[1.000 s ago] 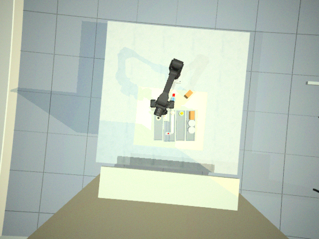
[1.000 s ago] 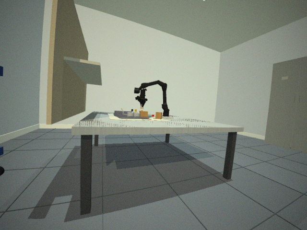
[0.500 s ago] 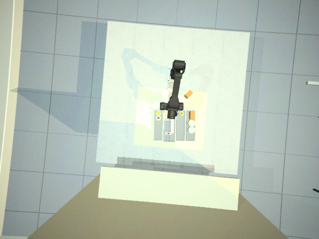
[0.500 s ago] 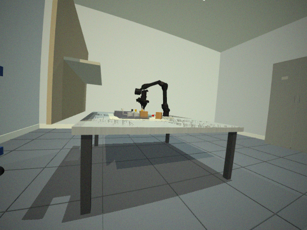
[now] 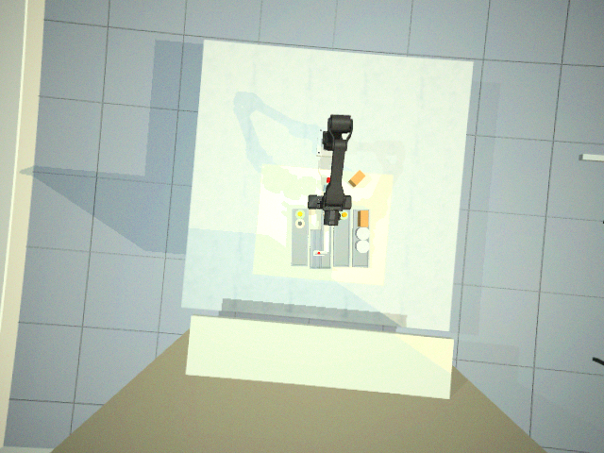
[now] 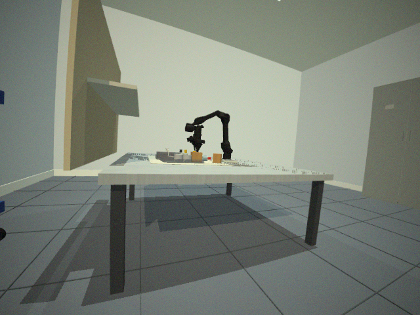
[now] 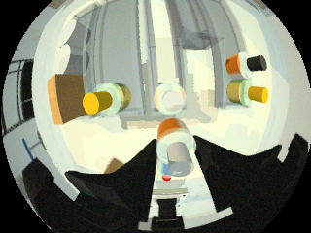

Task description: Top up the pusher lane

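Observation:
My gripper [image 6: 197, 149] [image 7: 174, 140] points down, shut on a jar with orange contents and a grey-white lid [image 7: 179, 162]. The held jar looks upright, just in front of the sprung lane's front end in the wrist view; its exact height is unclear. In that lane stands a jar with a white lid [image 7: 171, 101], at the front end, with a long white strip [image 7: 162, 53] [image 5: 326, 239] behind it. A pusher handle with a red dot [image 5: 319, 253] stands farther back. The arm hides the held jar in the top view. The low front stop is hard to make out.
Yellow-lidded jars stand in the neighbouring lanes [image 5: 343, 214] [image 5: 299, 213], one with a dark-lidded jar [image 5: 299, 224] [image 7: 257, 63] behind it. An orange box [image 5: 363, 218] [image 7: 68, 99] and white round tubs [image 5: 362, 240] fill another lane. A loose orange box [image 5: 357, 178] and a red-ended blue item [image 5: 327, 180] [image 7: 166, 178] lie in front.

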Robot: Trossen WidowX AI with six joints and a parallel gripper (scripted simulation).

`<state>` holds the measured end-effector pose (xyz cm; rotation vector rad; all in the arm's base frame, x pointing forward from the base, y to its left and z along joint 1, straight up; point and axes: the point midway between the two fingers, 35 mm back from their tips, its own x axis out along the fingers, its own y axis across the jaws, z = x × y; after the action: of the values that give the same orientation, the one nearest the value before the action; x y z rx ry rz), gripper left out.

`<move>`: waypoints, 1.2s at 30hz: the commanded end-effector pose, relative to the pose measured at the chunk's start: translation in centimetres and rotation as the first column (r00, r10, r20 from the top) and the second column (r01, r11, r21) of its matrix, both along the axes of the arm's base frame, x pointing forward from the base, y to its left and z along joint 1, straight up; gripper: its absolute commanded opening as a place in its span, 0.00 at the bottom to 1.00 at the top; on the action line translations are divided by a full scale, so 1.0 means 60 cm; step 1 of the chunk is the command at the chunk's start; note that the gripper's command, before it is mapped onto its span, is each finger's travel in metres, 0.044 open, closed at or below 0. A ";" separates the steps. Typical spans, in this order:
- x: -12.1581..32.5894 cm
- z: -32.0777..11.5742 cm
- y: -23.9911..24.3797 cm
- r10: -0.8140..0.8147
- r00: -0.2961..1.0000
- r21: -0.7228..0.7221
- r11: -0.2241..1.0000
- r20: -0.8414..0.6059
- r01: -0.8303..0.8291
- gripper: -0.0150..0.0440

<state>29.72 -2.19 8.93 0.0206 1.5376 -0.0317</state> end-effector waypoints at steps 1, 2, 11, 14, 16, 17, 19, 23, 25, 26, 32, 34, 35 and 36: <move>-0.001 -0.016 0.001 -0.004 1.000 0.001 1.000 -0.008 0.004 0.25; -0.001 -0.016 0.001 -0.004 1.000 0.001 1.000 -0.008 0.004 0.25; 0.004 -0.016 0.001 -0.004 1.000 0.001 1.000 -0.008 0.004 0.25; 0.006 -0.016 0.001 -0.004 1.000 0.001 1.000 -0.008 0.004 0.25; 0.008 -0.016 0.001 -0.004 1.000 0.001 1.000 -0.007 0.004 0.25; 0.009 -0.016 0.001 -0.004 1.000 0.001 1.000 -0.007 0.004 0.25; 0.011 -0.016 0.001 -0.004 1.000 0.001 1.000 -0.007 0.004 0.25; 0.014 -0.016 0.000 -0.004 1.000 0.001 1.000 -0.007 0.004 0.25; 0.016 -0.016 0.000 -0.004 1.000 0.001 1.000 -0.007 0.004 0.25; 0.016 -0.016 0.000 -0.004 1.000 0.001 1.000 -0.007 0.004 0.25; 0.021 -0.016 0.000 -0.004 1.000 0.001 1.000 -0.007 0.004 0.25; 0.023 -0.016 0.000 -0.004 1.000 0.001 1.000 -0.007 0.004 0.25; 0.024 -0.016 0.000 -0.004 1.000 0.001 1.000 -0.007 0.004 0.25; 0.025 -0.016 0.000 -0.004 1.000 0.001 1.000 -0.007 0.004 0.25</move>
<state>30.42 -2.16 7.94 0.0216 1.5595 -0.0308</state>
